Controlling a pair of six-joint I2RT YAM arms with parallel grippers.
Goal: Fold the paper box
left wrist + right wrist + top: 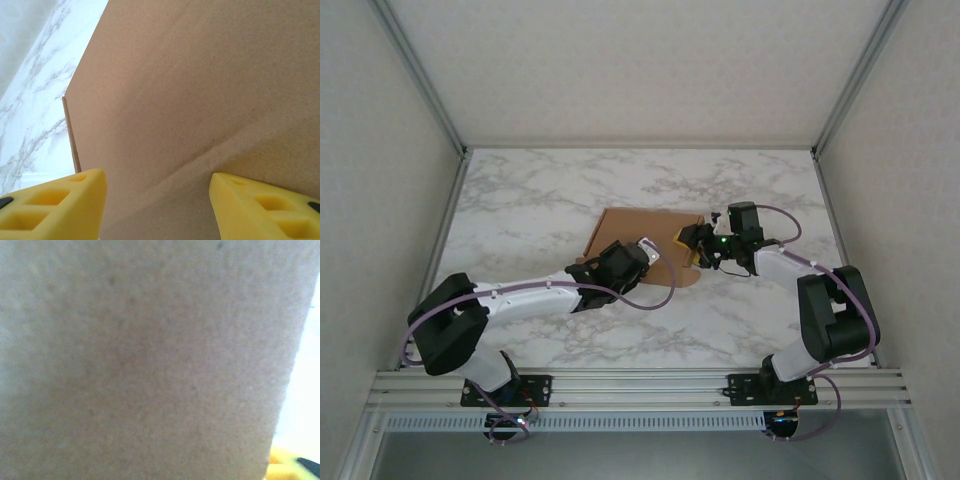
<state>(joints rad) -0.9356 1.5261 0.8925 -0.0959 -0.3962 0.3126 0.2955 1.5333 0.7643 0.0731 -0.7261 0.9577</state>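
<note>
The paper box (635,232) is a brown cardboard piece lying on the marble table, part folded, with a rounded flap at its near right corner. My left gripper (650,250) rests over its near side. In the left wrist view its yellow fingers (60,205) stand wide apart and open, with a creased cardboard panel (200,90) right in front and nothing between them. My right gripper (689,248) is at the box's right edge, its two yellow fingers apart. In the right wrist view blurred cardboard (150,360) presses close to the camera, and one yellow finger (285,467) peeks out at the bottom right.
The marble table (540,190) is walled in by grey panels on the left, back and right. An aluminium rail (640,385) with both arm bases runs along the near edge. Purple cables loop off both arms close to the box.
</note>
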